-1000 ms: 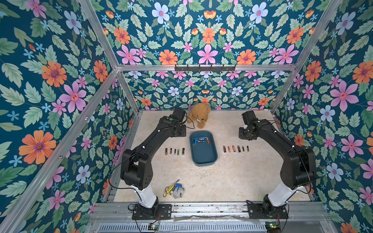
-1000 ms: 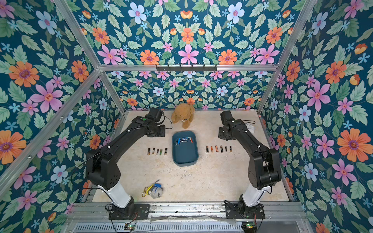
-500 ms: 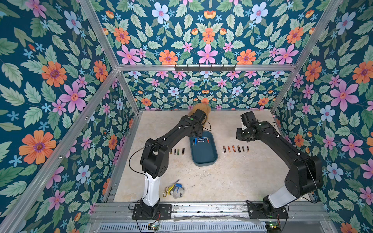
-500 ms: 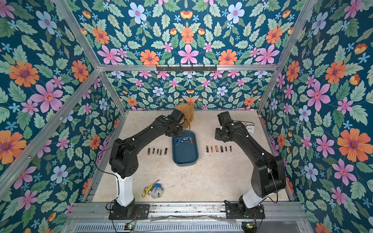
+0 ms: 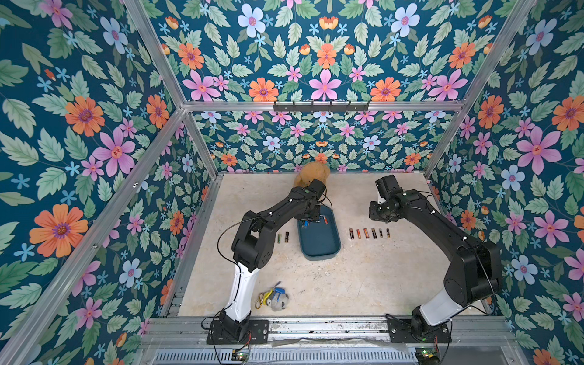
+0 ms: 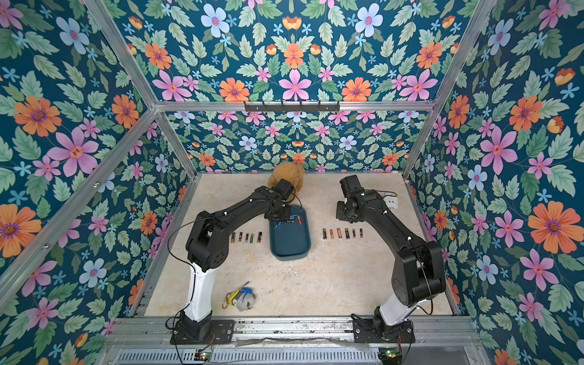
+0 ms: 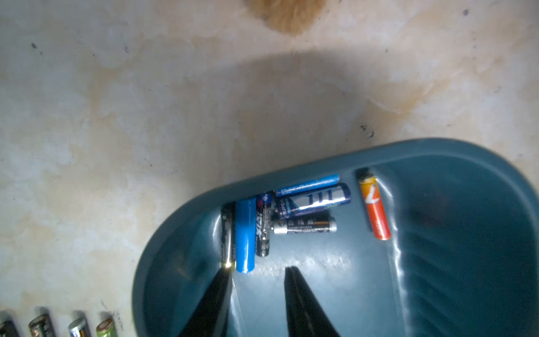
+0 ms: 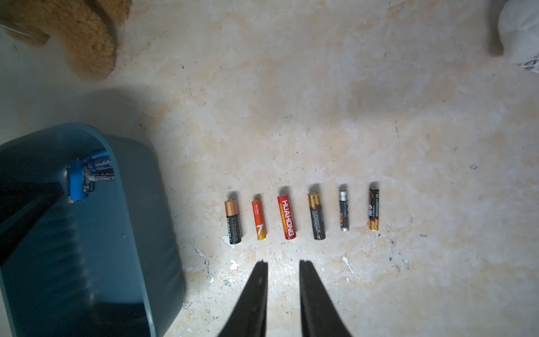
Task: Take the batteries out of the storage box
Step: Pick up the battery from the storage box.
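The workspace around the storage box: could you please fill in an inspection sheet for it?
Surface: beige marbled tabletop, scuffed, with white flecks.
Job's things: storage box holds seven batteries at its far end; a row of six lies on the right arm's side, a row of five on the left arm's.
Clutter: teddy bear; keychain bundle; a white object by the wall.
Grippers: left pincer open, inside the box beside the batteries; right pincer slightly open, empty, above the table.
Cables: black cable looping along the left arm.
Surroundings: floral walls, aluminium frame.
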{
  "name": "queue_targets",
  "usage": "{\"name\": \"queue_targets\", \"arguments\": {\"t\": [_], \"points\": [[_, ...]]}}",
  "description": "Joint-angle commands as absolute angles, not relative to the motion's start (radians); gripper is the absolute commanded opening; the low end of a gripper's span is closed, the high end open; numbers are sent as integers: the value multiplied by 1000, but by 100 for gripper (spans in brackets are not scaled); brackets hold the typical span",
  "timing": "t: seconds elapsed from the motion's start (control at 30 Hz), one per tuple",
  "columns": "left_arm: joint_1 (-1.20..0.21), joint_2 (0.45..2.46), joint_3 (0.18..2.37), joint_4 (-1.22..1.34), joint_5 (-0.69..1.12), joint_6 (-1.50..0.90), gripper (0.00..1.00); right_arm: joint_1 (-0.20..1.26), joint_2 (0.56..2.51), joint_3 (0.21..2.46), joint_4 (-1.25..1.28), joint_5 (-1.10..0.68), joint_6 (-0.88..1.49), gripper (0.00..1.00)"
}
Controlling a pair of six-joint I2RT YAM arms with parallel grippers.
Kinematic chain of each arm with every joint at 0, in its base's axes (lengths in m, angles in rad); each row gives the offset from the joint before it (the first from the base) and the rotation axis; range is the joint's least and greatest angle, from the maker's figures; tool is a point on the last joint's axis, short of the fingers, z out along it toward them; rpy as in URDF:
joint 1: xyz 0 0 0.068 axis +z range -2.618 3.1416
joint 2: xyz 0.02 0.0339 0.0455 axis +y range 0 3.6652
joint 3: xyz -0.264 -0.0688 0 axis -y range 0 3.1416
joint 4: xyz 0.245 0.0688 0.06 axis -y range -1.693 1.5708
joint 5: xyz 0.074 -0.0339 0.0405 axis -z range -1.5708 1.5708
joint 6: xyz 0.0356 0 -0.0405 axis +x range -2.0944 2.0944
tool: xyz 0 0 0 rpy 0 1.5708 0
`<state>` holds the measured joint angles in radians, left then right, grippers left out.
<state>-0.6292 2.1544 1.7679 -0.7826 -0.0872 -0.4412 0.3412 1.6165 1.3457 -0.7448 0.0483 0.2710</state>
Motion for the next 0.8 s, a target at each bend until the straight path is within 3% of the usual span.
{"name": "queue_targets", "arguments": {"t": [0.0,0.77], "points": [[-628,2167,1773,-779,-105,-431,35,342,1619,1348,-751,43,272,25],[-629,2222,1780,-795,-143,-413,29,342,1638,1351,-750,29,271,25]]}}
